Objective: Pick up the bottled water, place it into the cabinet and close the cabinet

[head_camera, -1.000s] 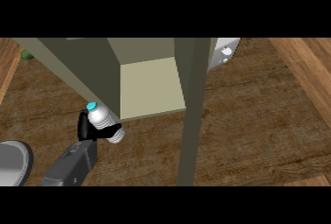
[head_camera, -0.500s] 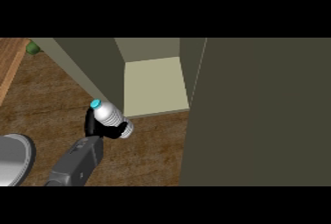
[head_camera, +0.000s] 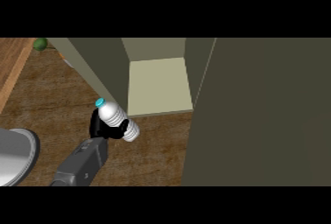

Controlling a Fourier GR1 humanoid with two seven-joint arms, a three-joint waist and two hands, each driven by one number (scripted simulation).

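Left hand (head_camera: 103,127) wrapped around the water bottle (head_camera: 117,120) by the cabinet (head_camera: 103,65); could clip its side wall going in.

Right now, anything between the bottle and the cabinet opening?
The left hand holds the bottled water just left of the cabinet's open compartment, next to its left side wall. That wall's front edge is the only thing close to the path; the shelf floor looks bare.

1 water bottle (head_camera: 116,119) (teal cap), 1 hand (head_camera: 102,127) on 1 grey forearm (head_camera: 81,164), 1 open cabinet (head_camera: 161,83), 1 grey plate (head_camera: 14,155), cut by the edge. Possibly 1 green item (head_camera: 40,43) top left.
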